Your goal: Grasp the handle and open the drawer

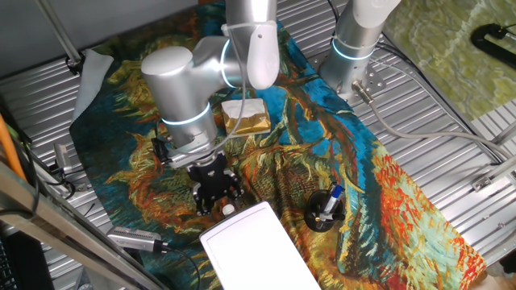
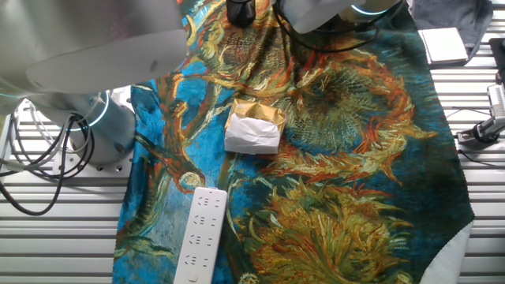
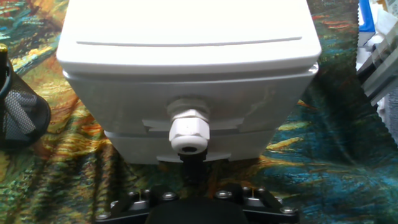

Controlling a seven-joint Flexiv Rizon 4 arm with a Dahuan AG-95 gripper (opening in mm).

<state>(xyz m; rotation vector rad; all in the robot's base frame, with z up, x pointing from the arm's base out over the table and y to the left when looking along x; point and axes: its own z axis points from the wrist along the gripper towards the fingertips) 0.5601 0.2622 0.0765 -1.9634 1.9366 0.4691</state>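
Note:
The drawer (image 3: 186, 134) is the upper front section of the large white box (image 1: 258, 250) and sits flush with it. Its handle (image 3: 189, 132), a small round white knob, points straight at the hand camera; it also shows in one fixed view (image 1: 228, 209). My gripper (image 3: 191, 169) shows as two dark fingers below and in front of the knob. The fingers are well apart and hold nothing. In one fixed view the gripper (image 1: 218, 197) hangs just behind the box's front. In the other fixed view the box and gripper are out of view.
A black mesh pen holder (image 1: 325, 211) with a blue pen stands right of the box, and its edge shows in the hand view (image 3: 18, 115). A white-and-gold block (image 1: 246, 115) lies behind the arm. A slim white bar device (image 2: 201, 234) lies on the patterned cloth (image 2: 355, 173).

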